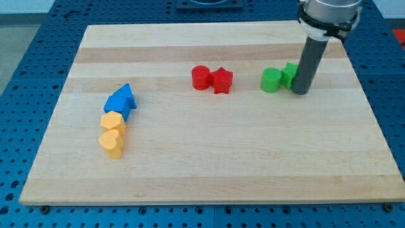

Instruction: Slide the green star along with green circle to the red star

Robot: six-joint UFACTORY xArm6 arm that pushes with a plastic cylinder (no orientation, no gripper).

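A red circle [200, 77] sits up top; blue triangle [126, 95], blue block [116, 105] and two yellow blocks [112, 121] [111, 142] line up at nine o'clock.

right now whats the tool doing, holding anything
My tip: no gripper, so nothing is held; it stands against the view's right side of the green star, which sits beside the green circle.

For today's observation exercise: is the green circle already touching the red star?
No, bare board separates the green circle from the red star.
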